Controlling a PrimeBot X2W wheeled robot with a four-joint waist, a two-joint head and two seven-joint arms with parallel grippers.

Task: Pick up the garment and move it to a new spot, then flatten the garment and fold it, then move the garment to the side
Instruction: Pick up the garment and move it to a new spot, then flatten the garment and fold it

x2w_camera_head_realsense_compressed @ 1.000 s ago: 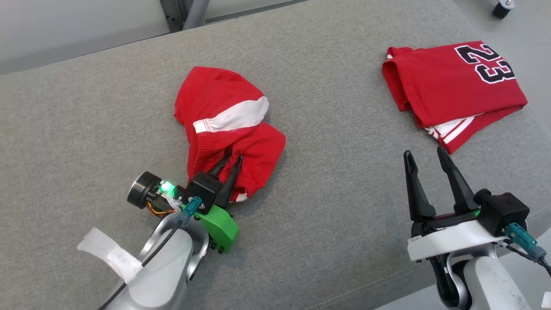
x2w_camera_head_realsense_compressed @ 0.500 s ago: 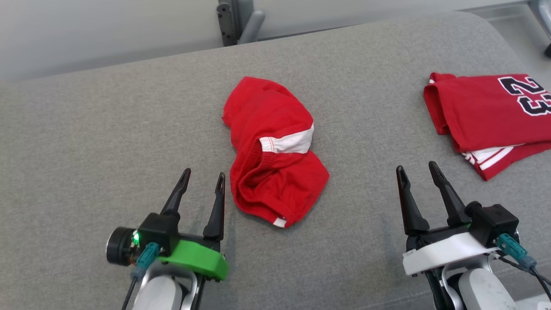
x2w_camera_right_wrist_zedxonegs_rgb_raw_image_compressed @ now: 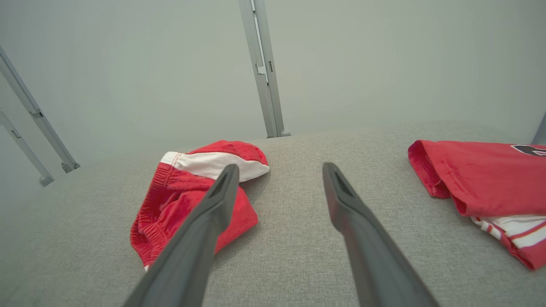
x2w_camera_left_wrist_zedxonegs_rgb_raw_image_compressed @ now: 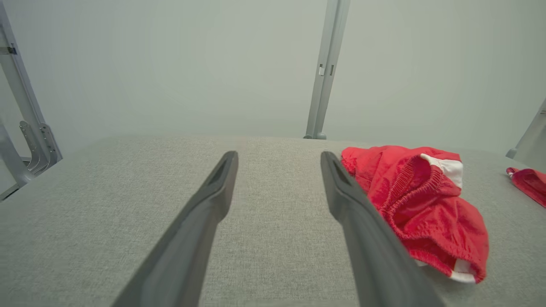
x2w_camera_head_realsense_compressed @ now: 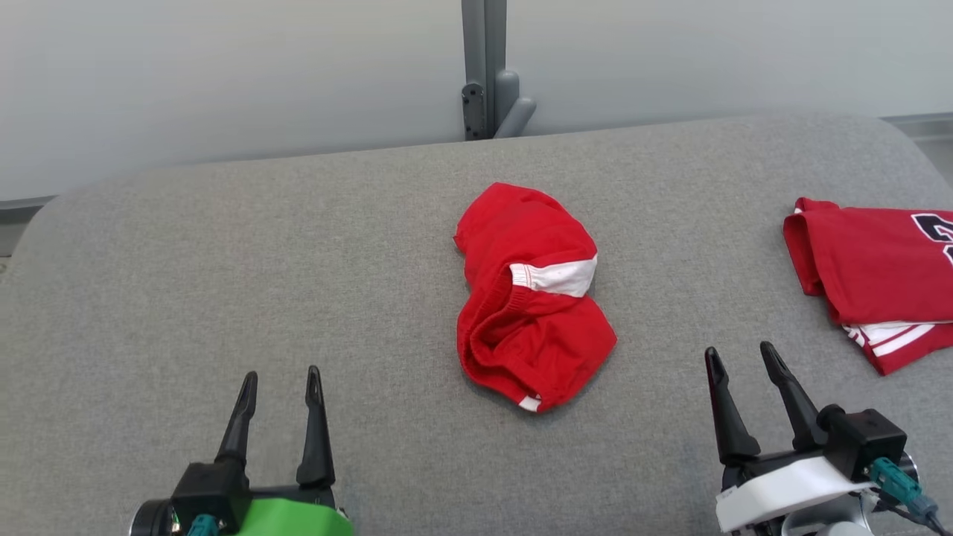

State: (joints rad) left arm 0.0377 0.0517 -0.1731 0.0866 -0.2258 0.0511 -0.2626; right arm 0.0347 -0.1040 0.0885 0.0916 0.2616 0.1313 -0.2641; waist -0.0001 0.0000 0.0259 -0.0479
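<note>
Crumpled shorts (x2w_camera_head_realsense_compressed: 532, 298) lie mid-tabletop (x2w_camera_head_realsense_compressed: 223, 260), seemingly centred so both arms can reach to flatten them; the left claw (x2w_camera_head_realsense_compressed: 281, 374) and right claw (x2w_camera_head_realsense_compressed: 739, 350) hover released, empty, at the near edge (a folded jersey (x2w_camera_head_realsense_compressed: 871, 268) sits clear, right).

Right claw (x2w_camera_right_wrist_zedxonegs_rgb_raw_image_compressed: 279, 166) partly hides the garment (x2w_camera_right_wrist_zedxonegs_rgb_raw_image_compressed: 170, 204).

One second ago the left gripper (x2w_camera_head_realsense_compressed: 281, 374) was pinched on the near edge of the red shorts (x2w_camera_head_realsense_compressed: 532, 298). Now it has let go. Its two fingers stand wide apart with nothing between them, and it has pulled back toward the near edge of the gray surface (x2w_camera_head_realsense_compressed: 186, 260), well apart from the shorts. The shorts have settled into a loose heap. The robot's head has turned too.
</note>
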